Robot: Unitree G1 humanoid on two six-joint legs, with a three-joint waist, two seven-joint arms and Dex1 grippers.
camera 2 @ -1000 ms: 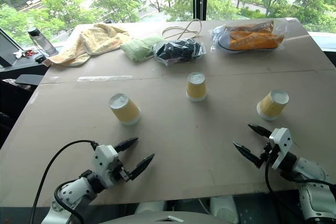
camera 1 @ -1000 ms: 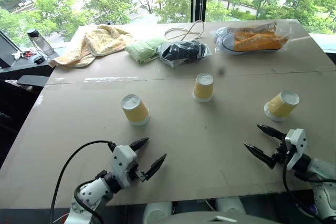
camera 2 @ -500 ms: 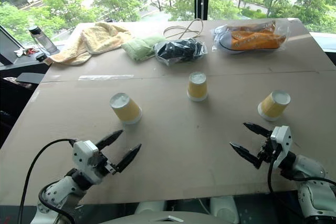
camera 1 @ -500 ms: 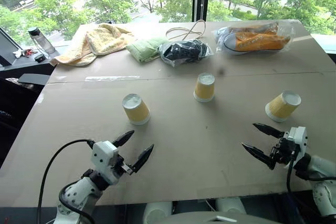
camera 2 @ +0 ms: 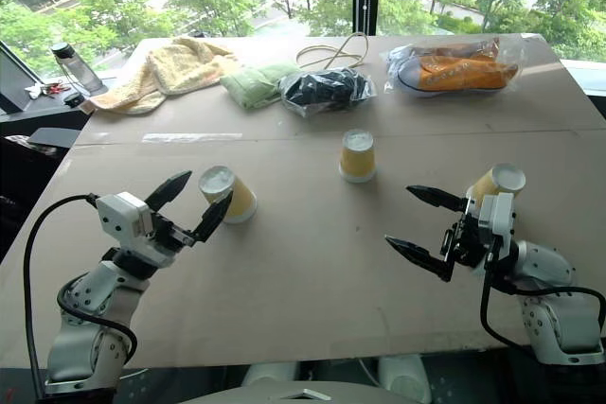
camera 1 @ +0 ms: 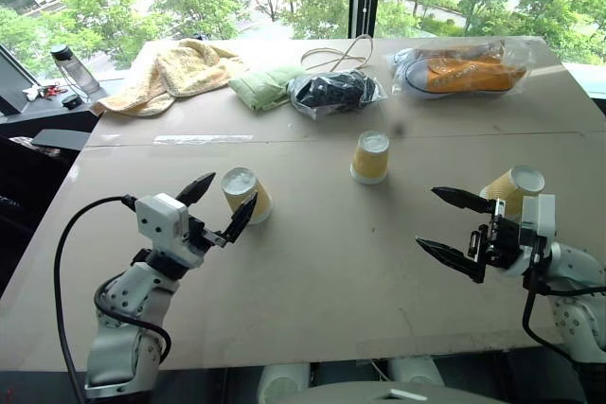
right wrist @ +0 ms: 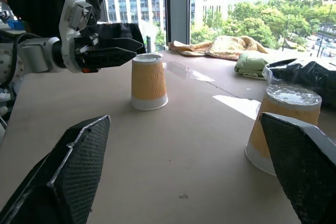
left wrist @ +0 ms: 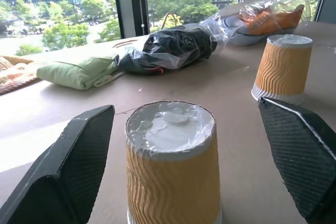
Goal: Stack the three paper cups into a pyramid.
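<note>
Cardboard tabletop (camera 1: pixel 312 281) carries three upturned paper cups well apart, and the left cup (camera 1: pixel 245 194) stands upright just ahead of the wide-open left gripper (camera 1: pixel 217 205), nearer than the equally wide right gripper (camera 1: pixel 453 225).

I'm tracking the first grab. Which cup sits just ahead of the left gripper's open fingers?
The left cup; it stands just ahead of the left gripper, untouched. The middle cup and right cup stand apart.

Three yellow paper cups (camera 1: pixel 245 195) (camera 1: pixel 369 157) (camera 1: pixel 512 189) stand apart (upside down, unstacked).
</note>
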